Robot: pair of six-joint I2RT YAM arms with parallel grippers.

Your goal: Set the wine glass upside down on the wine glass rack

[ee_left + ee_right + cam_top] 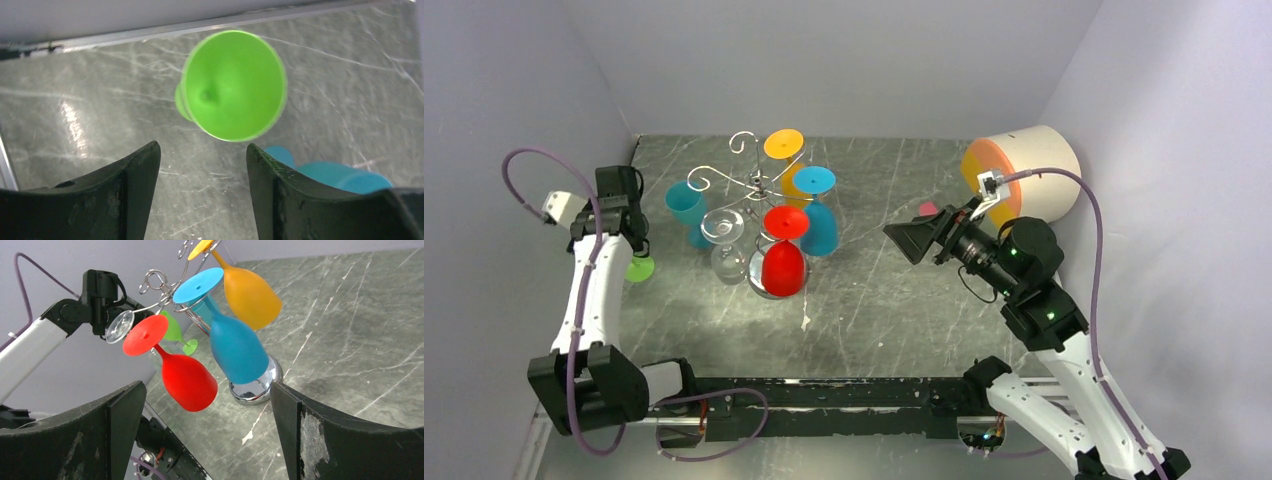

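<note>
Left gripper (202,149) parted above green wine glass (234,85), mostly hidden from overhead

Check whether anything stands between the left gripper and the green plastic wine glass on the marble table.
Nothing visible does. Only bare grey marble table lies between the open left gripper and the green plastic wine glass; the teal plastic wine glass stands off to one side.

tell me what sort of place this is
Likely a robot lab booth, not a home: plain walls box in the table, a left arm and right arm stand at its near edge, and bright glasses hang on a wire rack.
</note>
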